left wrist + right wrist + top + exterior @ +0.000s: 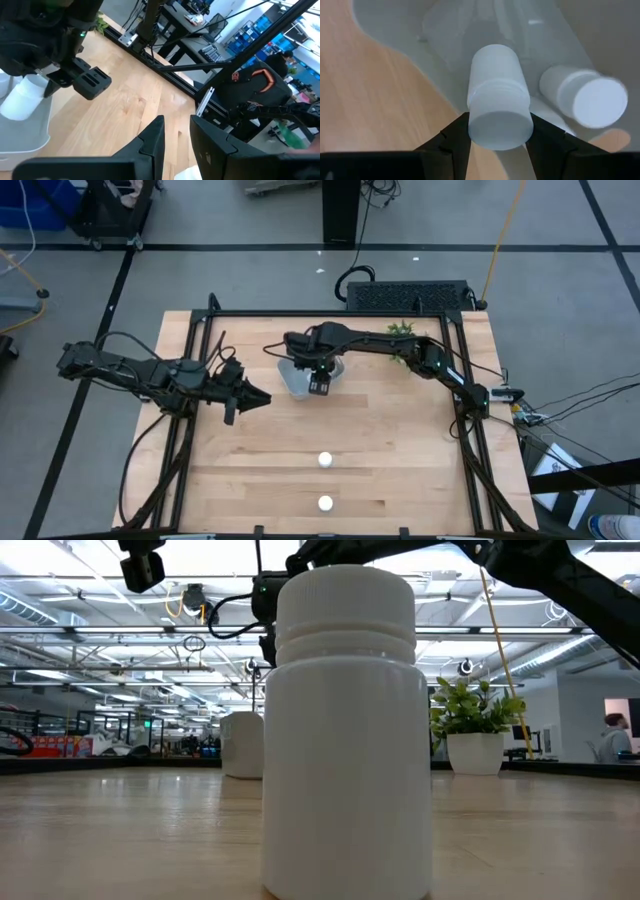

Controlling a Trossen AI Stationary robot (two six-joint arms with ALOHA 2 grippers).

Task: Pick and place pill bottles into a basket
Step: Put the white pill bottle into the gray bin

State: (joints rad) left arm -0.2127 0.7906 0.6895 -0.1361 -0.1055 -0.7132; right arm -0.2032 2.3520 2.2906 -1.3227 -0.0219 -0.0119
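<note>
While over basket (pixel 410 30), R gripper (pixel 498 131) clamping bottle (pixel 497 100).

White pill bottles (pixel 325 460), pale blue-grey basket (pixel 291 377)

Right gripper (pixel 319 383): far centre of table, arm reaching leftward, fingers clamped.
Left gripper (pixel 262 396): left-centre, pointing right, fingers slightly parted.

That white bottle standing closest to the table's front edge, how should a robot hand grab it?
The pill bottle stands upright with bare wood all around it, so coming straight down from above looks best. The fingers could close on the ridged cap or the round body just beneath it. The walls are straight and smooth, so a level, centred grip should hold. The left hand waits nearest.
</note>
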